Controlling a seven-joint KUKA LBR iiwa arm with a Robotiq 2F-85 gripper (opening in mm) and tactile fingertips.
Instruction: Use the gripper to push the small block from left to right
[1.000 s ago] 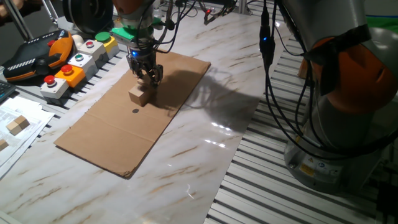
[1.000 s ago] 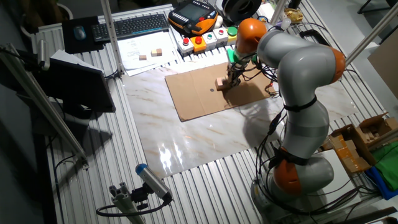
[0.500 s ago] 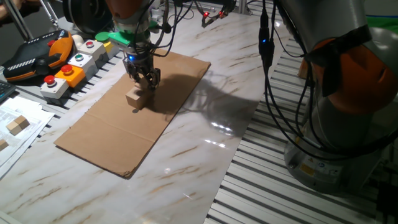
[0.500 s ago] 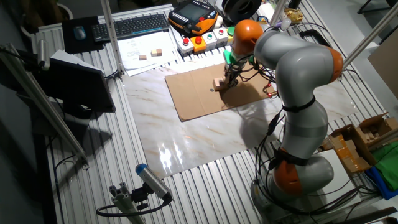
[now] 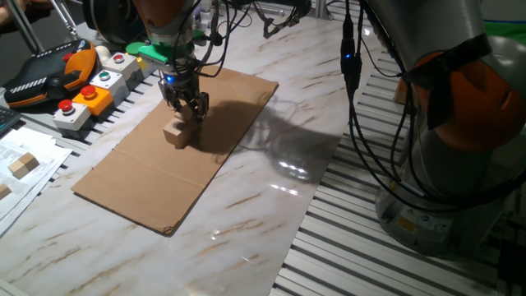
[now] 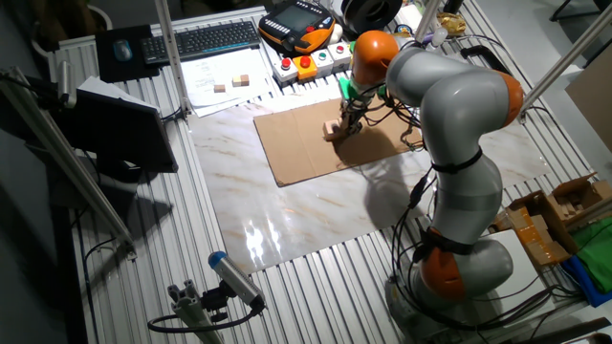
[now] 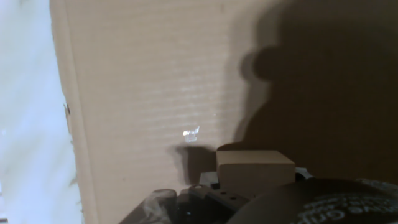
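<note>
Block on cardboard, near its middle. Gripper low, touching block at its 1 o'clock side. Jaw state: partly open. Push looks underway, judging by contact; far cardboard stretch at 7 o'clock uncovered yet.

One small wooden block sits on one cardboard sheet on the worktop. Two more wooden blocks lie on paper sheets. One keyboard, one orange pendant.
</note>
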